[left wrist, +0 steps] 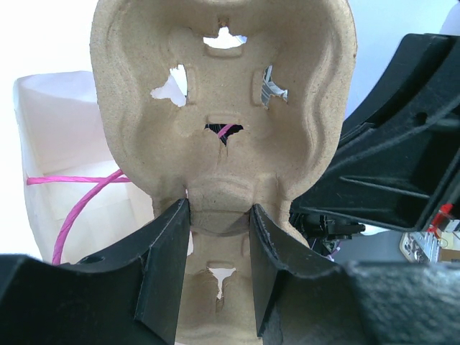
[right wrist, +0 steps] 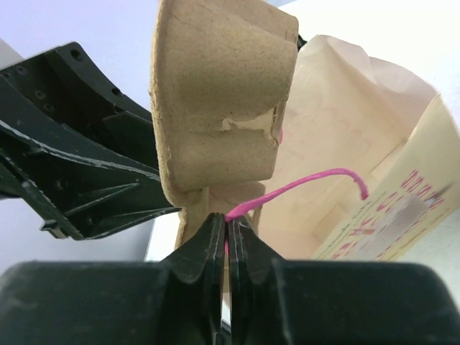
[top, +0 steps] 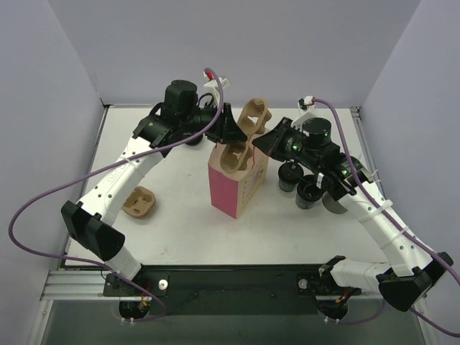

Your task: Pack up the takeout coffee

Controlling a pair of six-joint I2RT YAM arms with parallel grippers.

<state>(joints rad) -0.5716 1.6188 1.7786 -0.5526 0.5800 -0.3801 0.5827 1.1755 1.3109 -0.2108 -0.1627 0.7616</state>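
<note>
Tan pulp cup carrier [left wrist: 223, 108] fills centre frame, with several ragged cut-outs through it. Left pincer [left wrist: 219, 215] is clamped on the carrier's low centre ridge, one black finger [left wrist: 169, 259] on each side, both touching it. Left of the carrier: pale paper bag [left wrist: 57, 129], washed out, partly behind the carrier. Pink cord handle [left wrist: 79, 208] loops off the bag just left of the carrier's lower edge; a bit of pink cord shows through the carrier's centre cut-out. Right of the carrier: black housing of right arm [left wrist: 388, 158], close beside the carrier's edge, contact unclear. Low right of the carrier: small blurred parts, can't identify.
</note>
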